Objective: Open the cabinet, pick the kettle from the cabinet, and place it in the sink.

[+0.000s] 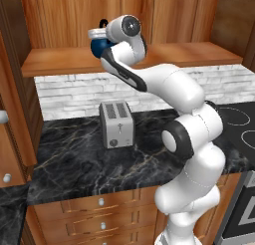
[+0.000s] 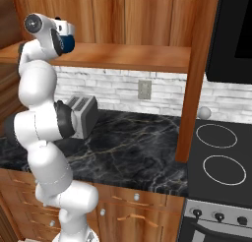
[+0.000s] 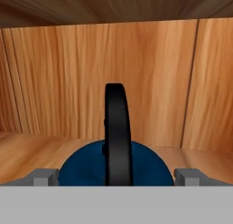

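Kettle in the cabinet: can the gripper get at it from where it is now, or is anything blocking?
Probably yes. The gripper is open, with a fingertip either side of the kettle, whose black handle stands between them. The cabinet is open in front, and nothing sits between fingers and kettle.

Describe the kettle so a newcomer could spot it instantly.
Find the open wooden cabinet above the black marble counter. On its shelf, toward the left, sits the kettle, with the open gripper straddling it. It is round and dark blue with a black arched handle, unlike the boxy silver toaster below.
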